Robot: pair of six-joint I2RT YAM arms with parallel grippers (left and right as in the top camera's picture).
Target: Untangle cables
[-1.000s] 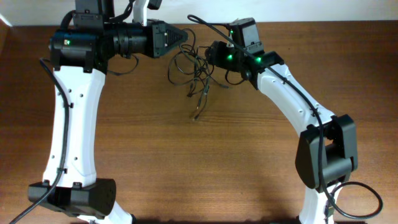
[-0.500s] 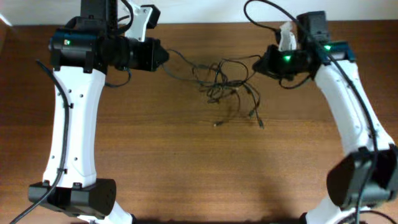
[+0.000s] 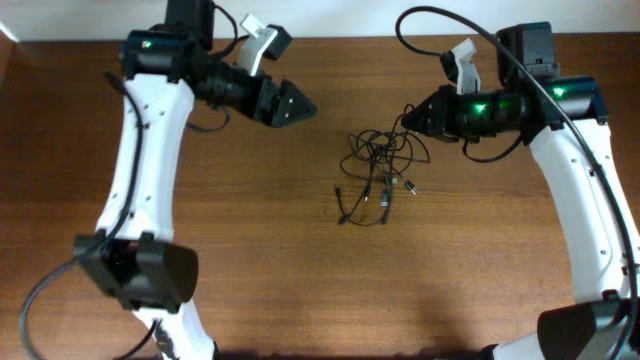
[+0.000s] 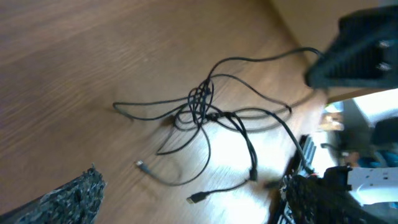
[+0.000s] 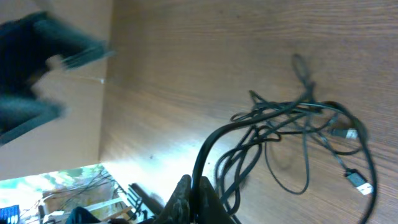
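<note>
The cables hang as a loose knot of thin black cords above the wooden table, their plug ends trailing toward the front. My right gripper is shut on one strand at the knot's right edge. In the right wrist view the fingers of the right gripper pinch that strand, and the cables spread beyond. My left gripper hangs open to the left of the knot, apart from it. In the left wrist view the left gripper holds nothing, with the cables ahead of it.
Thick black arm cables loop above the right arm at the back. The table's back edge runs just behind both grippers. A plug hangs between my left fingers' line of sight over bare wood.
My left gripper has opened and let go of the cable it was pulling, and has moved down. The stretched bundle has slackened toward the right gripper, which is now shut.
</note>
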